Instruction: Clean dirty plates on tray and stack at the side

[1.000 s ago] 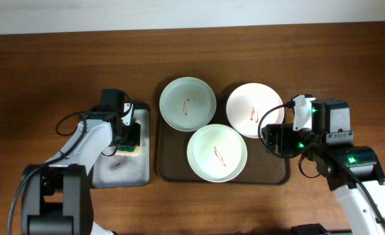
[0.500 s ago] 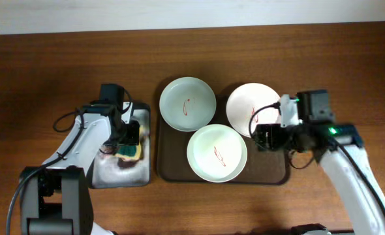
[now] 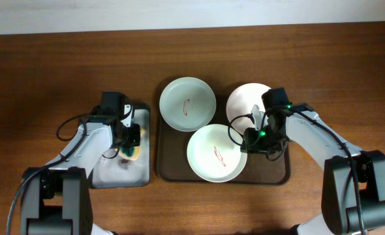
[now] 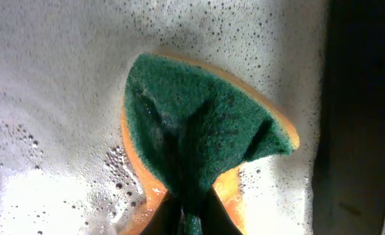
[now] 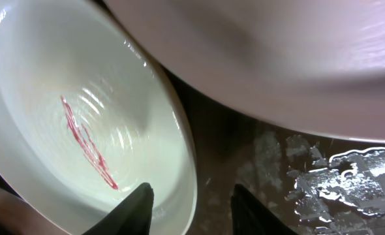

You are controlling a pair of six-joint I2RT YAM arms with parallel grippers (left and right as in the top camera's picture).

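Note:
Three plates lie on the dark brown tray: a pale green one at the back left, a pinkish white one at the back right and a cream-white one in front, each with a red smear. My right gripper is open astride the right rim of the cream-white plate. One finger is over the plate's inside, the other stands clear outside the rim. My left gripper is shut on a green and orange sponge, pinching its middle over soapy foam.
The sponge sits in a smaller black tray left of the brown tray, filled with white foam. In the right wrist view the pinkish plate's underside overhangs the wet tray floor. Bare wooden table surrounds both trays.
My left gripper has closed on the sponge. The right arm has moved left from the tray's right edge to the front plate's rim, and its jaws have narrowed.

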